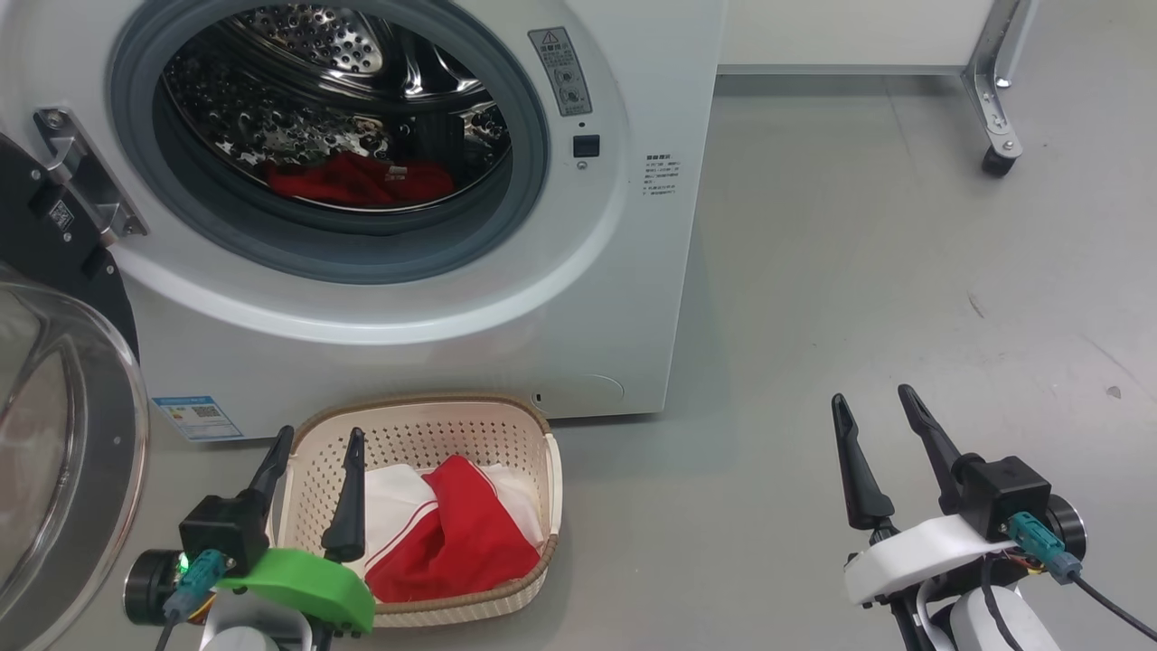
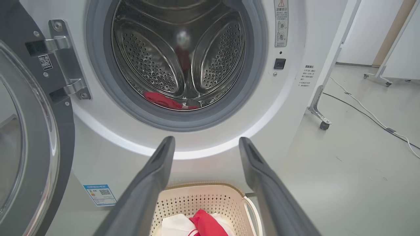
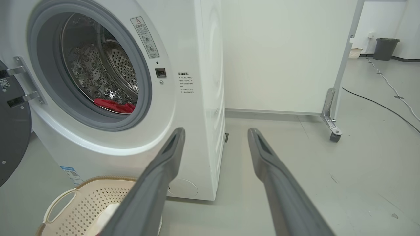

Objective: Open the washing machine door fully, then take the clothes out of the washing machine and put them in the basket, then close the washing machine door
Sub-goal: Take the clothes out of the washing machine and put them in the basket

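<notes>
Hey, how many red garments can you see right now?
2: one garment inside the washer, another garment in the basket. More may be hidden underneath.

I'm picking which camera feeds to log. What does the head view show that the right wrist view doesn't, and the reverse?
Head view: the left pincer, open, and the door's glass bowl. Right wrist view: a dark bin and a white cable across the floor far off. Shared: the washing machine, the red garment in its drum, the basket, the open right pincer.
</notes>
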